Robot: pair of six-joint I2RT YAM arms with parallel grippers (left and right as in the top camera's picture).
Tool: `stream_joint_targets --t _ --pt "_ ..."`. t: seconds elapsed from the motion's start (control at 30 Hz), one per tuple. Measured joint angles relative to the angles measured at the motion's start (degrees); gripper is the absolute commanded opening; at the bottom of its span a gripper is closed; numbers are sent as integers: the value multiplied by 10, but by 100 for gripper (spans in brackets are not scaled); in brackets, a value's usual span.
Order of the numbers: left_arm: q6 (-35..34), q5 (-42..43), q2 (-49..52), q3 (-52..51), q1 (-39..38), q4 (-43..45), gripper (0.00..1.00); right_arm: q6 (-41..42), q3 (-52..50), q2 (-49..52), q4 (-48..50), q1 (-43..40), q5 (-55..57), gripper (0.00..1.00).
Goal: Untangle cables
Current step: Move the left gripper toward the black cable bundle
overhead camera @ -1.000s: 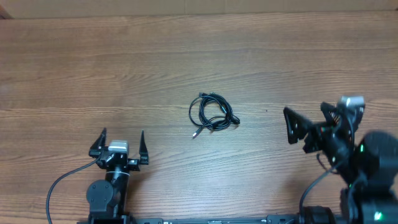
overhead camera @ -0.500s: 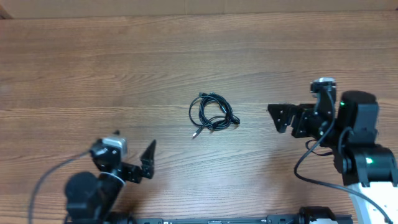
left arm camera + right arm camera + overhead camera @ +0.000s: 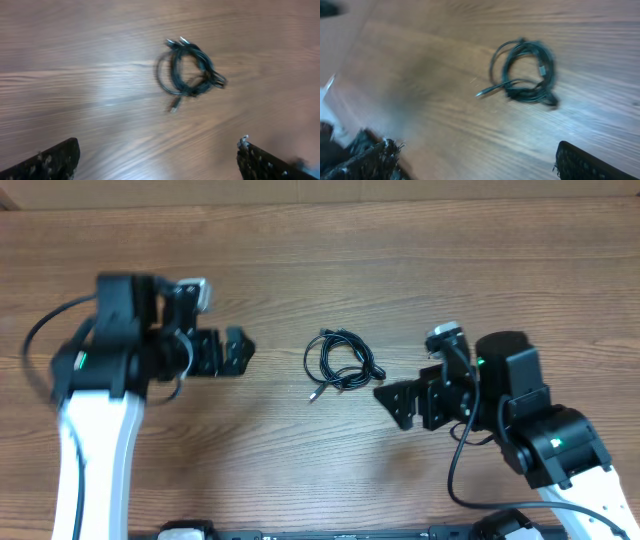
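"How many of each were there?"

"Two arms, one bundle of cables [image 3: 343, 362], and the wooden table [image 3: 320, 270] under them. The bundle was a few thin black cords looped together; how many separate cords, I couldn't tell. I counted one silvery tip [image 3: 313, 394]. The left wrist view showed two small plug ends side by side at the far side of the coil."

"Where did it lie?"

"Mid-table, between the two claws and touching neither."

"Which way did it point?"

"The coil was roughly round, slightly longer across the table from left to right. A knotted clump sat at its right end. The tail with the silvery tip pointed toward the robot's side of the table and a little to the left."

"And the claws?"

"The left gripper [image 3: 243, 352] faced the bundle from the left, jaws spread wide, holding nothing. The right gripper [image 3: 392, 405] faced it from the right, equally wide and empty."
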Motion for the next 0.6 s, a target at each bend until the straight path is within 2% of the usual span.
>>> stream_joint_targets --t 0.13,0.23,0.43,0.6 --pt "1 77 101 4 -14 24 100 2 0 0 0 29 3 100" --pt "-8 62 163 5 -48 25 100 3 0 0 0 31 7 100" --pt "-92 -131 256 5 -166 53 100 3 0 0 0 31 11 100" --pt "-120 -223 297 5 -238 115 100 3 0 0 -1 31 13 100"
